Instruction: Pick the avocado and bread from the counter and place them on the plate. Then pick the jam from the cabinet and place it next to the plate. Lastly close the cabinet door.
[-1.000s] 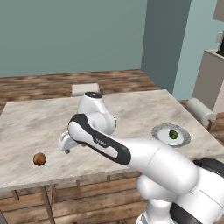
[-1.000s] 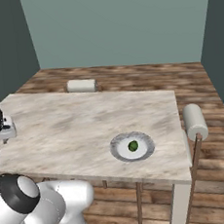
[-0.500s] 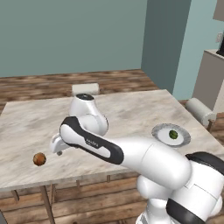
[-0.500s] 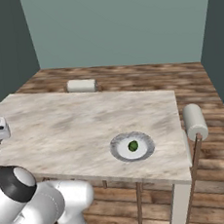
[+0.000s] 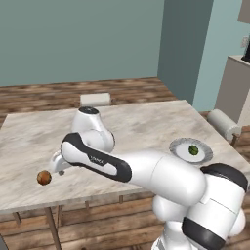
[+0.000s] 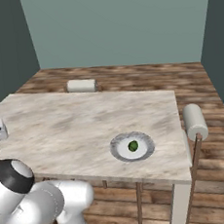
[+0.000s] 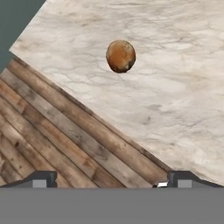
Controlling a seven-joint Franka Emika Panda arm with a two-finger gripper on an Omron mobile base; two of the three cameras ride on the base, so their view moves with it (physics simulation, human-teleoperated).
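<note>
The bread point(image 5: 44, 177) is a round brown ball near the front left corner of the marble counter point(image 5: 141, 122). My gripper point(image 5: 55, 165) hangs just right of it and slightly above, open and holding nothing. In the hand view the bread point(image 7: 120, 56) lies ahead on the counter point(image 7: 175, 87), well beyond my gripper point(image 7: 112, 180), and the fingertips point(image 7: 41, 179) stand wide apart. The dark green avocado point(image 5: 194, 150) rests on the white plate point(image 5: 178, 149) at the right. From the other side I see the avocado point(image 6: 132, 145) on the plate point(image 6: 118, 147).
A white padded roll point(image 5: 95, 99) sits at the counter's far edge and another roll point(image 5: 222, 124) at its right side. The counter's corner edge runs close to the bread, with wooden floor point(image 7: 52, 140) below. Cream cabinetry point(image 5: 237, 83) stands at the far right.
My arm has swung left and forward, bringing the hand close to the bread. The jaws stayed open. Avocado and plate have not moved.
</note>
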